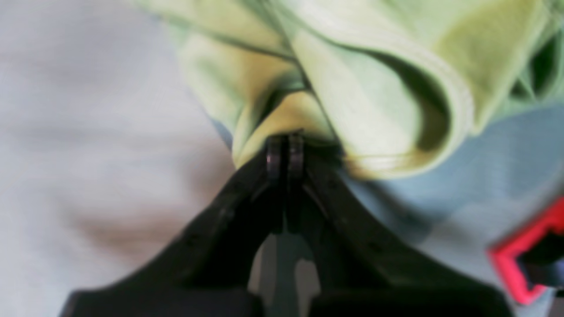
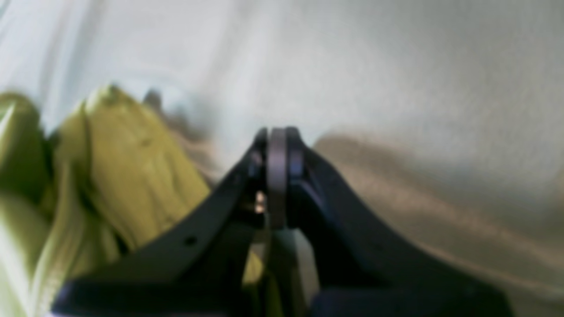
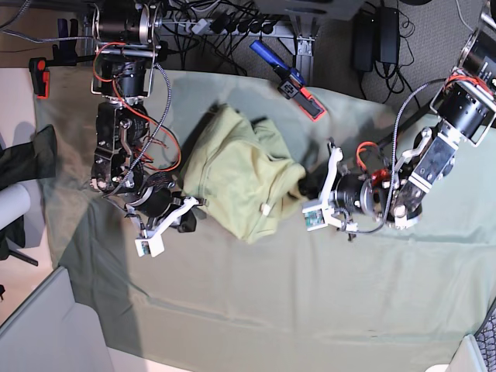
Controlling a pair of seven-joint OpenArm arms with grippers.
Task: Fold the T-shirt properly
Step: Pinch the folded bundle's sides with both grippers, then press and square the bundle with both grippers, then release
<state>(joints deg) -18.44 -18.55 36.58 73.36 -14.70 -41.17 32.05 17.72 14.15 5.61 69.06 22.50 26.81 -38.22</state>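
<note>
The T-shirt [image 3: 236,174] is a plain light yellow-green garment, soft and heavily wrinkled, lying bunched in a rounded heap rather than spread flat. It sits on the grey-green table cloth [image 3: 310,302], toward that cloth's far half and a little left of its middle in the base view. A small white label [image 3: 265,208] shows near the heap's near edge (it stands out clearly against the green). The fabric is doubled over itself in thick rolls; in the left wrist view a hemmed edge [image 1: 458,88] curls into an open loop, and a pinched tuft of cloth meets the closed jaws there. The heap's right side is drawn out toward that same grip.
</note>
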